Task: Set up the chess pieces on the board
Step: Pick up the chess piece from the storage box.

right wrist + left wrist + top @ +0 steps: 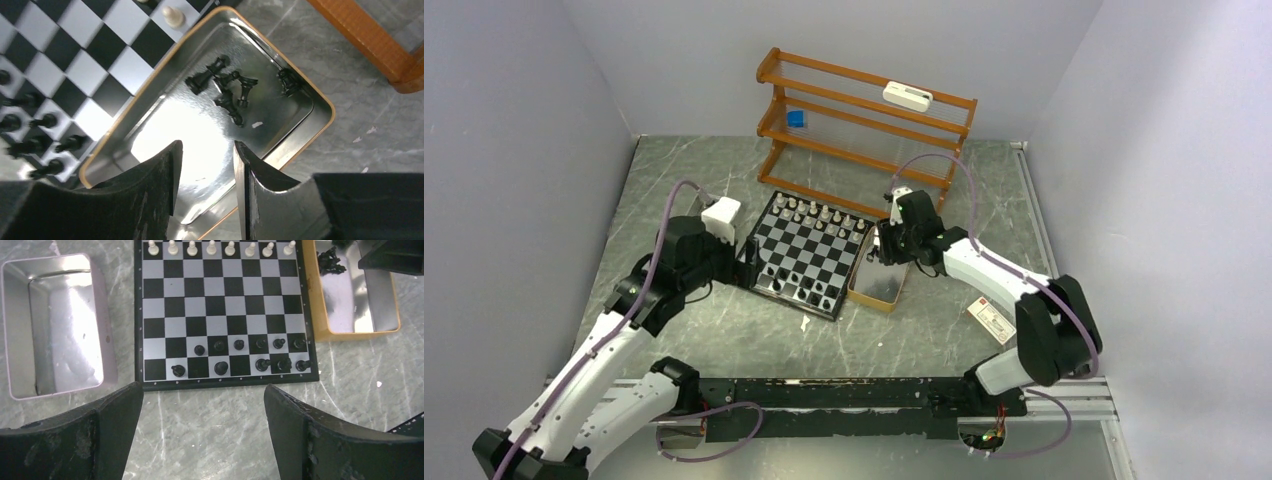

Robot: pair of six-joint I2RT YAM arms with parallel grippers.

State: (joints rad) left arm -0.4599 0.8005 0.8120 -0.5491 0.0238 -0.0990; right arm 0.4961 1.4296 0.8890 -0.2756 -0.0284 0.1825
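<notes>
The flat square chessboard (212, 307) is checked black and silvery white inside a black rim. Small cream figurines (211, 247) line its far row, and small black figurines (220, 368) stand in the near rows (more black ones lie in the right tin). The right rectangular metal tin (350, 332) is mustard outside and mirror-silver inside. The left rectangular metal tin (109, 340) is pale lilac. The marbled tabletop (210, 430) is grey with white veins.

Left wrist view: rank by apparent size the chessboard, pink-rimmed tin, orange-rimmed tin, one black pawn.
Largest to smallest:
1. black-and-white checkered chessboard
2. pink-rimmed shiny metal tin
3. orange-rimmed metal tin, cropped at the top, so 2 versus 3 is unsure
4. small black pawn
</notes>
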